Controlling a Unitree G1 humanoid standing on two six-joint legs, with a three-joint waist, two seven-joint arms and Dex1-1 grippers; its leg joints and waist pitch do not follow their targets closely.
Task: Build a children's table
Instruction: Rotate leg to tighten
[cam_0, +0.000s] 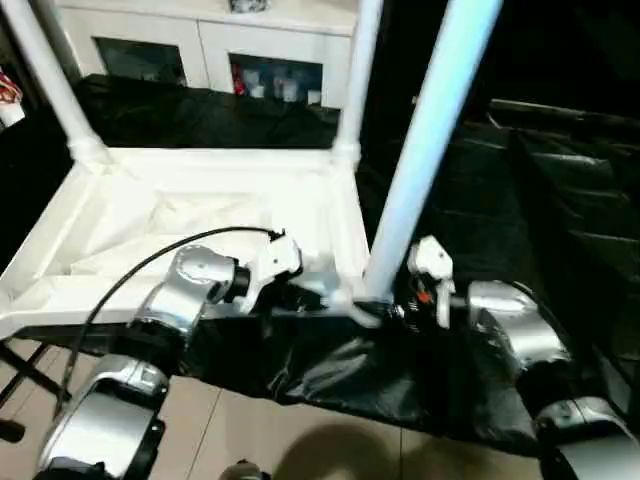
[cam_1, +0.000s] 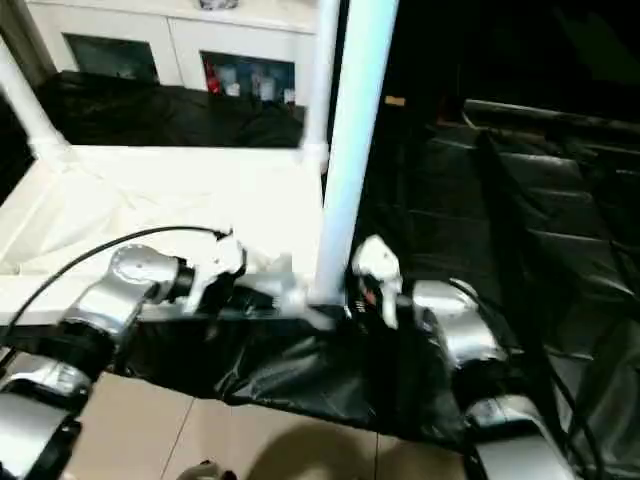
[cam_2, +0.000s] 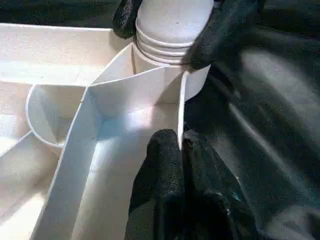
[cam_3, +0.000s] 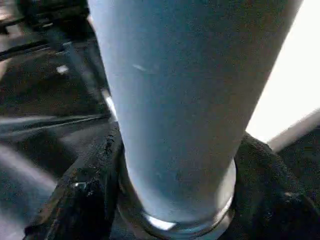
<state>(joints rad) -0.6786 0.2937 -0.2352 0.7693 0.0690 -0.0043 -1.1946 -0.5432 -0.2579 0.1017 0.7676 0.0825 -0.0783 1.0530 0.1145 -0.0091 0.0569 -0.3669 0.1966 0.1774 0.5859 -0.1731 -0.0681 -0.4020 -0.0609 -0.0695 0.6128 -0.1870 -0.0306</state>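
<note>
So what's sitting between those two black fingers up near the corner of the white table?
The ribbed base of a table leg, standing in the tabletop's corner socket; the right gripper has a finger on either side of it in the left wrist view.

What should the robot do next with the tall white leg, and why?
Probably turn the leg further into its corner socket. The right pincer grips the leg's base, ridges there show above the socket, and the left pincer clamps the tabletop rim steady.
</note>
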